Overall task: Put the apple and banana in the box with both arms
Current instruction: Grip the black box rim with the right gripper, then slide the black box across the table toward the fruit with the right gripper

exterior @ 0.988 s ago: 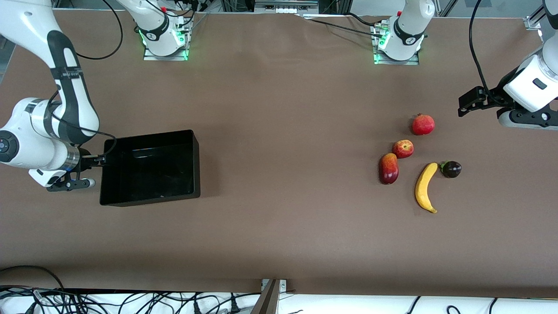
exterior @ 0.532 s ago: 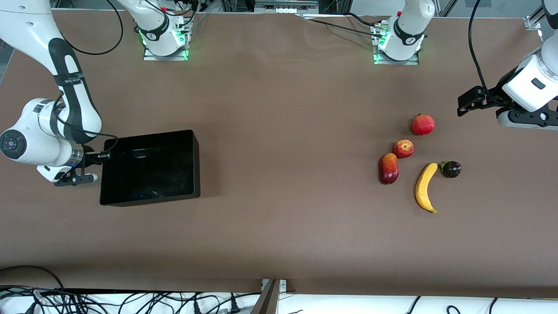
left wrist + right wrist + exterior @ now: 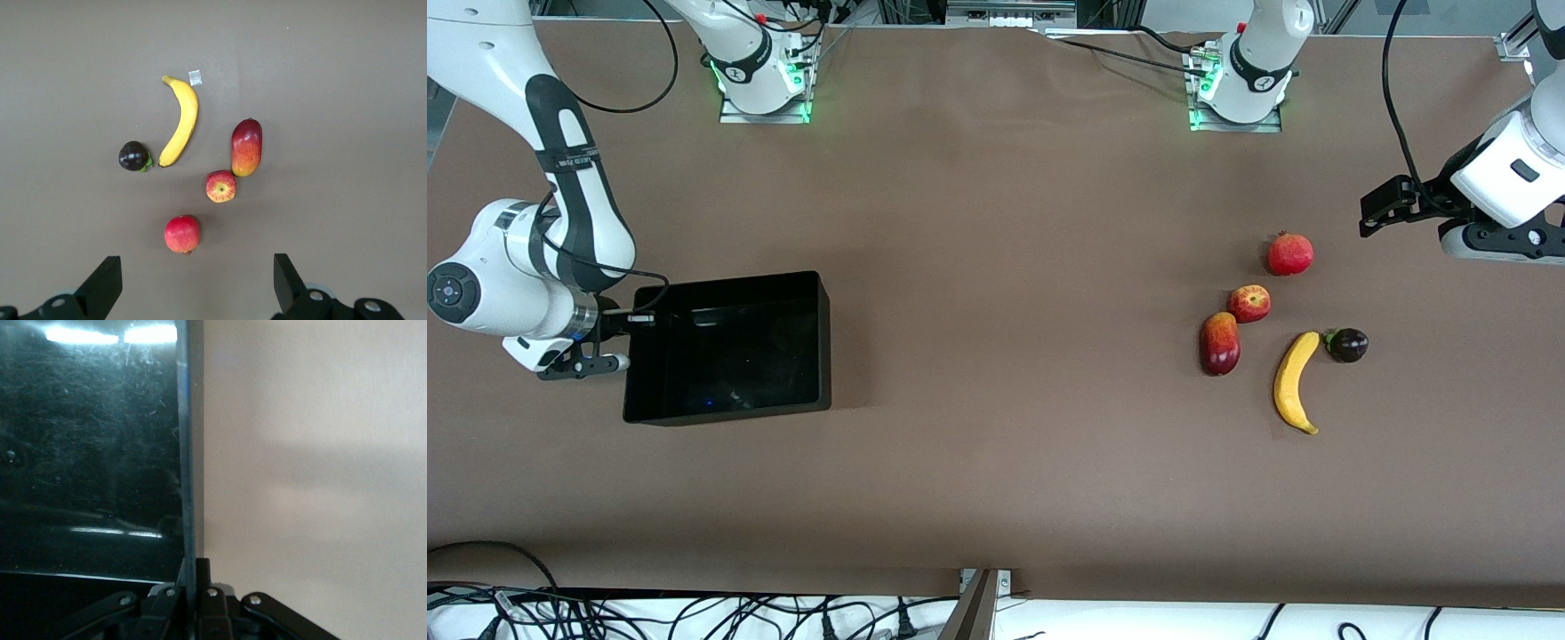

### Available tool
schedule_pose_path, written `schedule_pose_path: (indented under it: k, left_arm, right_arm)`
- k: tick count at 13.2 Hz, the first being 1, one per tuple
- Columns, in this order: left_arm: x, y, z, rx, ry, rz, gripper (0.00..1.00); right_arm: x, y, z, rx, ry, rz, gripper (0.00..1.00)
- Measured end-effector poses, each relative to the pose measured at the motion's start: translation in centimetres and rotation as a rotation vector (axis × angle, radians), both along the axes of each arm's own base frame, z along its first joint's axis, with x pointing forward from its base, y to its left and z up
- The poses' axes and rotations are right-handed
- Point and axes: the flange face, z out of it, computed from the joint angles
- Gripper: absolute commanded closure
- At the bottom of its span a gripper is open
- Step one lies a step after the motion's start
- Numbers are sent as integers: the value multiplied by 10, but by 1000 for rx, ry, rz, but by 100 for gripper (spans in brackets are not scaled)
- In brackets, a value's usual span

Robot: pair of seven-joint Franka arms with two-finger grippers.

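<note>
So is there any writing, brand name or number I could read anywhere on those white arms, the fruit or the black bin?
Small print on the right arm's black band: too small to read.
Small white tag on the table beside the yellow banana: blank as far as it shows.
Black plastic box, red apple: no text visible.

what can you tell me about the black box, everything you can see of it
The box is a black rectangular open-top bin of glossy, scuffed plastic, upright and with nothing visible in it, at the right arm's end of the table, well apart from the fruit. The right gripper is shut on the thin wall at that end.
</note>
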Motion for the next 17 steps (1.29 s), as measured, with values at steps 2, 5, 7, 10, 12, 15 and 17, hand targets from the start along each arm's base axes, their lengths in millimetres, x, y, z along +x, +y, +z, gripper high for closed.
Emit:
schedule_pose_path:
  k: [2,5,7,10,12,15,17]
  left_arm:
    - [0,0,0,0,0,0,0]
    - [0,0,0,0,0,-1,0]
    - [0,0,0,0,0,-1,0]
    - [0,-1,0,0,1,-1,0]
    - [0,-1,0,0,1,-1,0]
    - [0,0,0,0,0,0,0]
    - [0,0,0,0,1,0,0]
  right_arm:
    - [20,32,29,21,-25,51,100]
    - [45,111,88,73,-32,87,100]
    - [44,174,114,72,-6,73,100]
    - [24,283,119,67,11,45,100]
    - [5,361,112,97,34,-2,100]
    - [-17,468,92,98,11,-59,100]
    - [-32,529,59,106,-18,-107,100]
